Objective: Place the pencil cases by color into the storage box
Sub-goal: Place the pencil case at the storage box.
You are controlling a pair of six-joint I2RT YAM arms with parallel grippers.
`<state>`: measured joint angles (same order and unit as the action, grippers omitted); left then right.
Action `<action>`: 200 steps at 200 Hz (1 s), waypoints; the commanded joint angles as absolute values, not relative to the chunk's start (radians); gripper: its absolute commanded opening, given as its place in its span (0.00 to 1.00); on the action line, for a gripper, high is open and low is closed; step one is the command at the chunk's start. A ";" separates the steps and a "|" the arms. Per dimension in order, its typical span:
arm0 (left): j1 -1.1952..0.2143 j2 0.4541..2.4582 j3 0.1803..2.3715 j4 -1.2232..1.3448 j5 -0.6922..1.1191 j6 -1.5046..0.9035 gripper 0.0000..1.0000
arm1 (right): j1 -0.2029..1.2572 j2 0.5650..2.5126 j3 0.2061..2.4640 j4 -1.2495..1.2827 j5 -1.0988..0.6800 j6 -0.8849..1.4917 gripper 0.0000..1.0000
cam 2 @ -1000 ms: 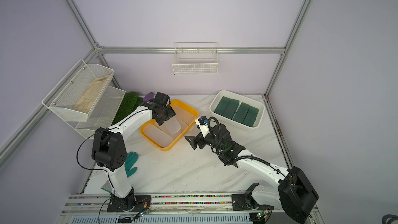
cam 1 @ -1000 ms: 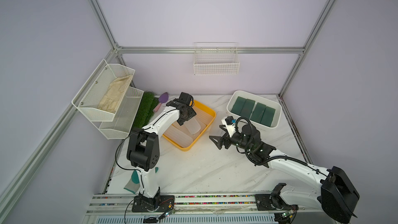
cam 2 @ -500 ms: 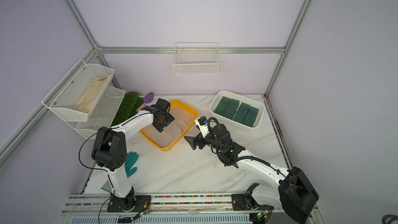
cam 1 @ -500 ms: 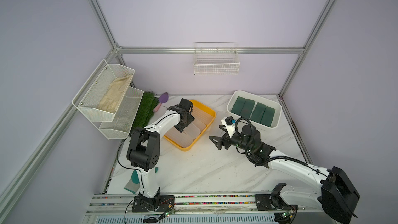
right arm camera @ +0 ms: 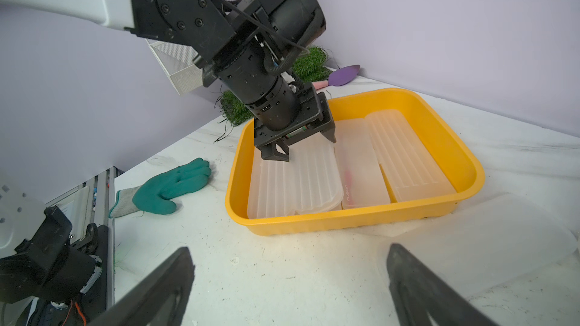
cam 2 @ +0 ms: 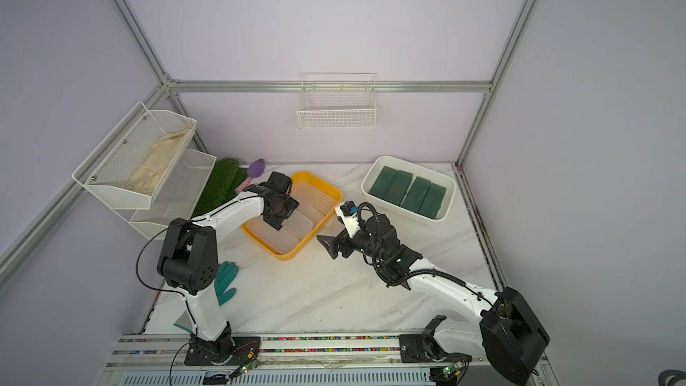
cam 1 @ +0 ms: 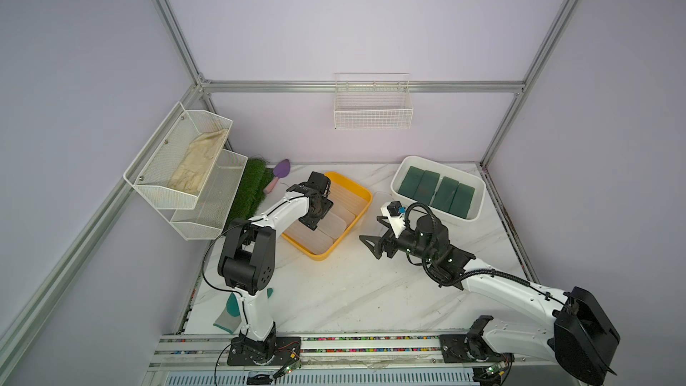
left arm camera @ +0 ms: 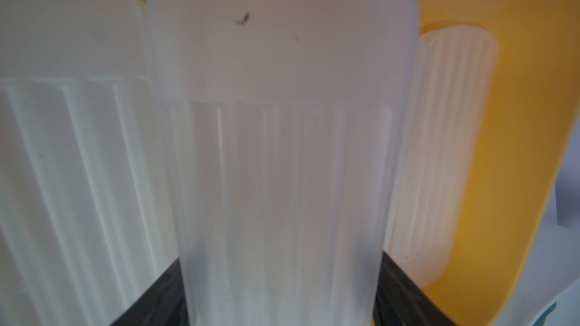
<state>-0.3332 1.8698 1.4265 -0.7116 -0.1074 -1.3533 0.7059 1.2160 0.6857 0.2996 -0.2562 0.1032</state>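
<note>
My left gripper [right arm camera: 303, 147] is shut on a frosted clear pencil case [left arm camera: 282, 152], whose width fills the gap between its black fingers [left arm camera: 405, 296]. The held case [right arm camera: 314, 177] is down in the yellow tray [cam 1: 365, 194], leaning over another clear case [right arm camera: 270, 189], with two more clear cases [right arm camera: 361, 170] beside it. Dark green pencil cases [cam 1: 434, 189] lie side by side in the white storage box [cam 1: 479, 202] at the back right. My right gripper [right arm camera: 290, 265] hangs open and empty over the table to the right of the tray, seen in both top views [cam 2: 330, 228].
A frosted flat plastic piece [right arm camera: 502, 239] lies on the table between the tray and the white box. A teal glove [cam 2: 224, 280] lies by the left arm's base. Wire shelves [cam 1: 185, 165], fake grass [cam 1: 252, 187] and a purple trowel [cam 1: 282, 170] stand back left; a wire basket [cam 1: 373, 105] hangs on the back wall.
My left gripper has carried the clear case from the tray's far end toward its near left part and lower into it. The right arm has stayed still.
</note>
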 commanded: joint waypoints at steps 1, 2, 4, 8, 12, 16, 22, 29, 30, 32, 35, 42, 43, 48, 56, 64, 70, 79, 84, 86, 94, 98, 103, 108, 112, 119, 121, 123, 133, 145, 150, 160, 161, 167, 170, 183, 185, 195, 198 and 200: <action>-0.321 1.854 1.405 -0.690 -0.105 -1.402 0.74 | 0.716 1.224 0.690 0.324 -0.264 0.100 0.97; -0.320 1.855 1.405 -0.690 -0.105 -1.403 0.74 | 0.716 1.224 0.690 0.324 -0.264 0.100 0.97; -0.320 1.855 1.406 -0.690 -0.104 -1.405 0.73 | 0.716 1.225 0.690 0.325 -0.264 0.099 0.97; -0.318 1.857 1.406 -0.690 -0.102 -1.409 0.74 | 0.717 1.226 0.690 0.325 -0.264 0.099 0.97; -0.318 1.859 1.408 -0.690 -0.100 -1.410 0.73 | 0.718 1.227 0.690 0.325 -0.264 0.100 0.97; -0.316 1.860 1.408 -0.690 -0.097 -1.413 0.74 | 0.718 1.228 0.692 0.324 -0.264 0.099 0.97; -0.314 1.861 1.408 -0.690 -0.094 -1.416 0.74 | 0.718 1.229 0.692 0.325 -0.264 0.099 0.97; -0.312 1.865 1.413 -0.690 -0.090 -1.417 0.73 | 0.719 1.230 0.692 0.324 -0.264 0.099 0.97; -0.312 1.864 1.414 -0.690 -0.090 -1.417 0.73 | 0.719 1.231 0.692 0.324 -0.264 0.099 0.97; -0.310 1.865 1.414 -0.690 -0.088 -1.417 0.73 | 0.719 1.232 0.692 0.324 -0.264 0.099 0.97; -0.308 1.865 1.416 -0.690 -0.088 -1.416 0.73 | 0.719 1.231 0.693 0.322 -0.265 0.100 0.97; -0.302 1.868 1.420 -0.689 -0.084 -1.413 0.73 | 0.719 1.232 0.693 0.322 -0.265 0.100 0.97; -0.302 1.867 1.422 -0.690 -0.084 -1.413 0.73 | 0.719 1.232 0.693 0.322 -0.265 0.100 0.97; -0.300 1.870 1.424 -0.690 -0.081 -1.412 0.73 | 0.719 1.233 0.693 0.321 -0.265 0.100 0.97; -0.298 1.872 1.430 -0.690 -0.076 -1.407 0.74 | 0.719 1.235 0.695 0.319 -0.265 0.100 0.97; -0.297 1.874 1.435 -0.692 -0.076 -1.405 0.74 | 0.719 1.236 0.696 0.319 -0.265 0.099 0.97; -0.297 1.875 1.436 -0.692 -0.073 -1.401 0.74 | 0.719 1.238 0.696 0.319 -0.264 0.098 0.97; -0.297 1.879 1.439 -0.691 -0.071 -1.399 0.74 | 0.719 1.239 0.696 0.321 -0.264 0.097 0.97; -0.296 1.880 1.439 -0.692 -0.070 -1.398 0.74 | 0.721 1.240 0.698 0.319 -0.264 0.098 0.97; -0.296 1.881 1.439 -0.692 -0.069 -1.399 0.74 | 0.721 1.241 0.698 0.318 -0.264 0.097 0.97; -0.295 1.884 1.436 -0.692 -0.069 -1.400 0.74 | 0.721 1.241 0.698 0.316 -0.264 0.098 0.97; -0.295 1.886 1.436 -0.692 -0.068 -1.399 0.75 | 0.721 1.241 0.698 0.315 -0.264 0.097 0.97; -0.296 1.889 1.437 -0.693 -0.067 -1.397 0.75 | 0.721 1.240 0.698 0.314 -0.264 0.098 0.97; -0.296 1.892 1.438 -0.693 -0.066 -1.396 0.76 | 0.721 1.240 0.698 0.313 -0.264 0.097 0.97; -0.295 1.895 1.438 -0.693 -0.065 -1.397 0.76 | 0.721 1.240 0.698 0.311 -0.264 0.098 0.97; -0.296 1.896 1.437 -0.693 -0.062 -1.398 0.76 | 0.721 1.238 0.698 0.311 -0.264 0.095 0.97; -0.296 1.898 1.438 -0.693 -0.060 -1.399 0.76 | 0.721 1.238 0.698 0.311 -0.264 0.096 0.97; -0.296 1.899 1.438 -0.693 -0.059 -1.399 0.77 | 0.721 1.237 0.698 0.311 -0.264 0.097 0.97; -0.296 1.901 1.438 -0.695 -0.058 -1.399 0.77 | 0.721 1.237 0.698 0.310 -0.264 0.096 0.97; -0.296 1.899 1.438 -0.696 -0.061 -1.397 0.79 | 0.721 1.238 0.698 0.311 -0.264 0.097 0.97; -0.296 1.896 1.438 -0.698 -0.063 -1.397 0.80 | 0.721 1.240 0.698 0.311 -0.264 0.097 0.97; -0.296 1.896 1.439 -0.702 -0.065 -1.397 0.82 | 0.721 1.243 0.701 0.310 -0.263 0.097 0.97; -0.295 1.895 1.439 -0.702 -0.067 -1.397 0.82 | 0.721 1.243 0.700 0.310 -0.262 0.097 0.97; -0.296 1.893 1.440 -0.705 -0.070 -1.396 0.83 | 0.721 1.245 0.701 0.310 -0.262 0.097 0.97; -0.296 1.892 1.443 -0.707 -0.072 -1.396 0.84 | 0.721 1.246 0.701 0.309 -0.260 0.097 0.97; -0.296 1.886 1.445 -0.715 -0.079 -1.396 0.87 | 0.721 1.247 0.703 0.307 -0.256 0.097 0.97; -0.296 1.884 1.446 -0.716 -0.080 -1.395 0.87 | 0.721 1.248 0.703 0.307 -0.256 0.095 0.97; -0.296 1.880 1.449 -0.720 -0.081 -1.395 0.95 | 0.721 1.250 0.702 0.307 -0.252 0.097 0.97; -0.295 1.879 1.452 -0.720 -0.082 -1.395 1.00 | 0.721 1.251 0.703 0.307 -0.252 0.095 0.97; -0.295 1.878 1.453 -0.721 -0.082 -1.394 1.00 | 0.721 1.252 0.703 0.307 -0.251 0.095 0.97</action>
